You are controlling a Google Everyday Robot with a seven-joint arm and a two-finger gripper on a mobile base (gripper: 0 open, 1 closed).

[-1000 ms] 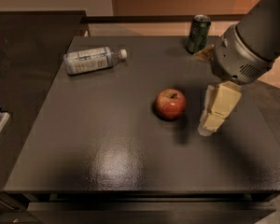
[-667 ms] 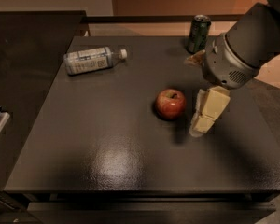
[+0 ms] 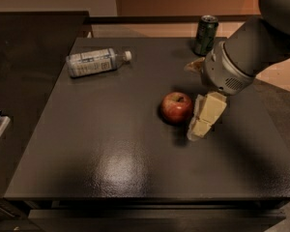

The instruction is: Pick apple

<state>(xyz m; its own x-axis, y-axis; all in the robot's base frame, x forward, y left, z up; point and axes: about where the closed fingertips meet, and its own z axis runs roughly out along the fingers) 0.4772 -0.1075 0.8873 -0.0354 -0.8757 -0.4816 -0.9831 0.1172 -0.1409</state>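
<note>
Nearest us lies the bare, glossy front of the dark desk point(image 3: 111, 168). Past it, near the middle and a little to the right, the apple point(image 3: 176, 108) sits on the desk with its stem up, in the same place as a second ago. The claw point(image 3: 199, 127) has come leftward since then. Earlier a clear gap lay between it and the fruit. Now its pale tip hangs just beside the apple's right side, angled down toward the desk. We cannot tell whether it touches the apple, but the claw is open. The grey arm point(image 3: 241, 52) runs off to the far right. Farther back on the left the plastic bottle point(image 3: 96, 62) lies on its side, and at the far edge the green can point(image 3: 206, 34) stands upright, both unmoved.
</note>
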